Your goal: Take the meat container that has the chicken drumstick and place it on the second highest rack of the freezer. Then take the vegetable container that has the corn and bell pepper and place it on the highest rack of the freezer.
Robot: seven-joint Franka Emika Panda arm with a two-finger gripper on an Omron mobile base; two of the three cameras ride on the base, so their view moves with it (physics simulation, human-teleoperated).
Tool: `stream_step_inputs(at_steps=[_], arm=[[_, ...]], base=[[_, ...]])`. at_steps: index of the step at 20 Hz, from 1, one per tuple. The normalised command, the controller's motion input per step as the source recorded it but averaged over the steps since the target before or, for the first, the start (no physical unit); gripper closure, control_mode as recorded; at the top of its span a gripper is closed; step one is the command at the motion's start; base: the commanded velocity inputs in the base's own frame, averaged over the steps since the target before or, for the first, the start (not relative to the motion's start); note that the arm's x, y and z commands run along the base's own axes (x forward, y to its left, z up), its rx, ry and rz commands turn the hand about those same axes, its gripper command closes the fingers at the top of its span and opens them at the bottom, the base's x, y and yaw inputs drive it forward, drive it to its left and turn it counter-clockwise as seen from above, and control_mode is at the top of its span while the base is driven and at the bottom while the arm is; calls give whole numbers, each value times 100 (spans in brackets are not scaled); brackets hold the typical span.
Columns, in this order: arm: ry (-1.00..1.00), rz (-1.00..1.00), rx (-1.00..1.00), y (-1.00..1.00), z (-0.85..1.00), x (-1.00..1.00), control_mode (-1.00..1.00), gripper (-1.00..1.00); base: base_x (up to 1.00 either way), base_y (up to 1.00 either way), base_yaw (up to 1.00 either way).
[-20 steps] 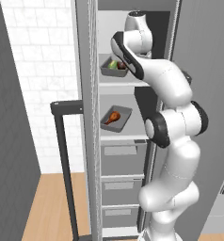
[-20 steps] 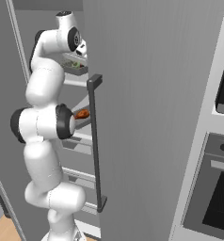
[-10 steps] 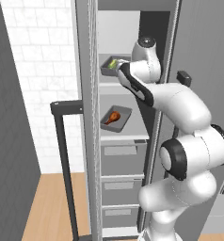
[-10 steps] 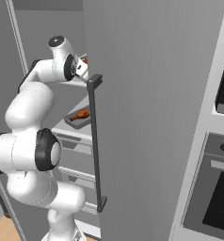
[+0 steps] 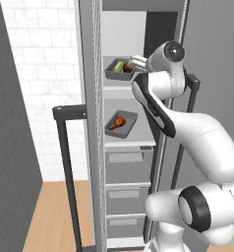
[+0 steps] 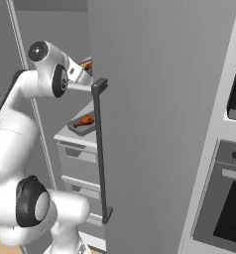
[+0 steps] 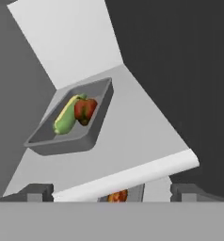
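Note:
The vegetable container (image 5: 115, 69) (image 7: 47, 136), a grey tray with the corn (image 7: 66, 118) and bell pepper (image 7: 85, 109), rests on the highest rack (image 5: 120, 84) (image 7: 137, 132) of the freezer (image 5: 92, 147). One shelf below, the meat container (image 5: 125, 129) holds the chicken drumstick (image 5: 118, 122) (image 6: 85, 120). My gripper (image 5: 136, 63) (image 7: 111, 192) hovers just in front of the top shelf's edge, open and empty, a short way back from the vegetable tray. Both fingertips (image 7: 37, 190) stand wide apart at the bottom of the hand view.
The freezer's right door (image 6: 154, 124) stands open beside my arm, with its dark bar handle (image 6: 101, 149) close to my forearm. The left door's handle (image 5: 65, 162) stands to the left. Grey drawers (image 5: 129, 165) sit below the shelves. An oven (image 6: 229, 208) is at the right.
My hand has drawn back out of the top shelf and the arm's elbow has swung down and to the right. The vegetable tray stays on the shelf.

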Motion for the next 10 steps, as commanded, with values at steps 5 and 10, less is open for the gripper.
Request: stream_step_inputs(at_steps=[5, 10], arm=[[-4, 13, 0, 0, -2, -98, -100, -100], [-1, 8, 0, -18, -35, -88, -100, -100]], base=[[0, 0, 0], [0, 0, 0]])
